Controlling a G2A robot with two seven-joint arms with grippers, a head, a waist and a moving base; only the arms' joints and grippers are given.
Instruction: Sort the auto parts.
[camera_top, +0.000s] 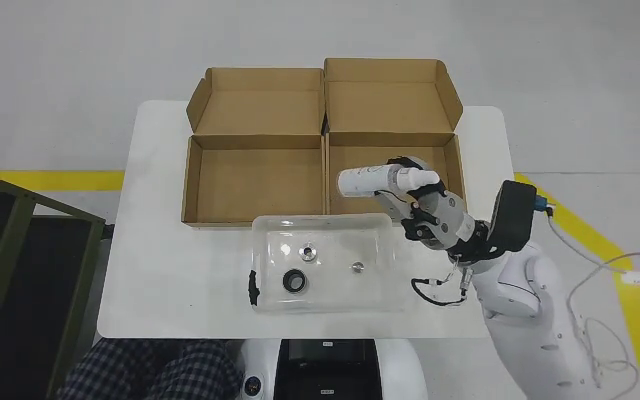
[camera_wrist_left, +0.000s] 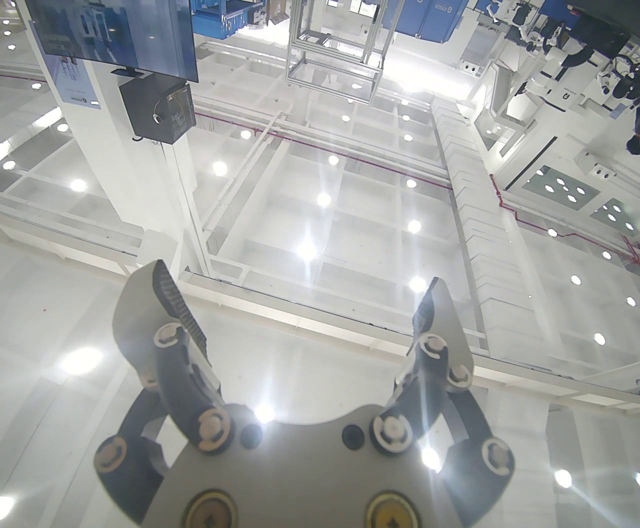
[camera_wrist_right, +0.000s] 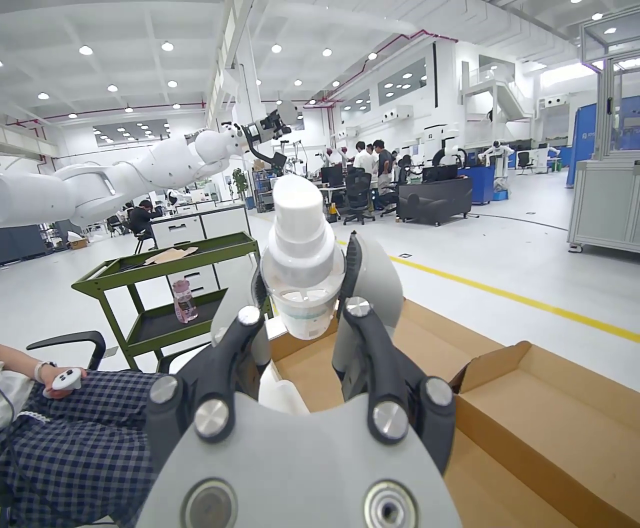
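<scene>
Toward the right of centre in the top view, the right pincer (camera_top: 402, 182) is clamped on a white spray bottle (camera_top: 368, 180), which hangs sideways above the floor of the right cardboard box (camera_top: 385, 155). From the right wrist view the two dark fingers (camera_wrist_right: 356, 260) press on either side of the bottle's shoulder, with the broad white cap pointing toward the camera and the open box below it.

A second, left cardboard box (camera_top: 255, 185) sits touching the first, both with lids folded back toward the top of the frame. Just below them, at the middle of the white bench (camera_top: 160, 250), stands a clear plastic tray (camera_top: 258, 240). Inside it lie a black ring (camera_top: 294, 283) at lower left, a round metal disc (camera_top: 308, 251) above it, and a small metal piece (camera_top: 357, 266) to the right, all apart from one another.

In the left wrist view the left pincer (camera_wrist_left: 296, 280) points up at the ceiling lights, its ribbed fingers (camera_wrist_left: 172, 300) spread wide with nothing between them
</scene>
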